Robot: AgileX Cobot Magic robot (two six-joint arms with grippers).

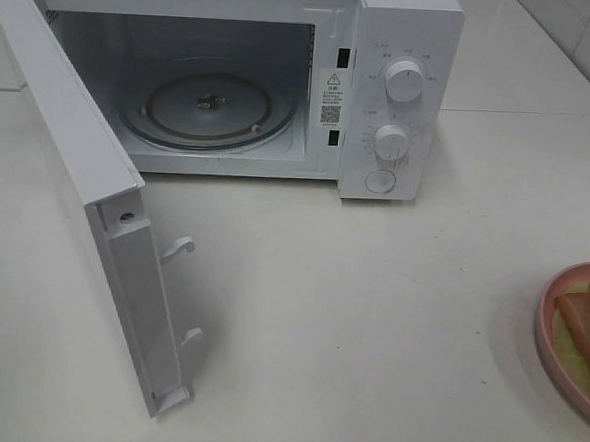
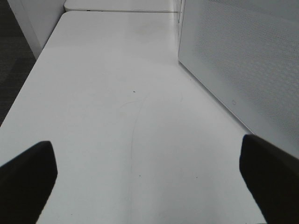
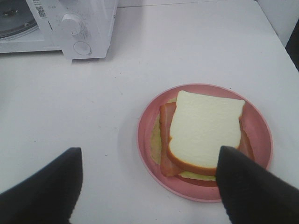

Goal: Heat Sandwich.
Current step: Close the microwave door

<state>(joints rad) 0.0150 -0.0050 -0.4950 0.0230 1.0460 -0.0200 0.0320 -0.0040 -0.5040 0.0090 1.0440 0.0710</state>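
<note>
The sandwich (image 3: 205, 133), white bread with tan crust over brownish filling, lies on a round pink plate (image 3: 259, 123). In the exterior high view the sandwich (image 1: 587, 324) and plate (image 1: 547, 327) sit at the far right edge, partly cut off. The white microwave (image 1: 398, 87) stands at the back with its door (image 1: 73, 157) swung wide open and its glass turntable (image 1: 207, 110) bare. My right gripper (image 3: 149, 186) is open, a little short of the plate and above the table. My left gripper (image 2: 149, 182) is open over bare table beside the microwave door (image 2: 238, 60). Neither gripper shows in the exterior high view.
The white table (image 1: 370, 306) spreads in front of the microwave. The open door juts toward the front left. The microwave's knobs (image 1: 404, 79) face forward. The table's left edge and dark floor (image 2: 14, 70) show in the left wrist view.
</note>
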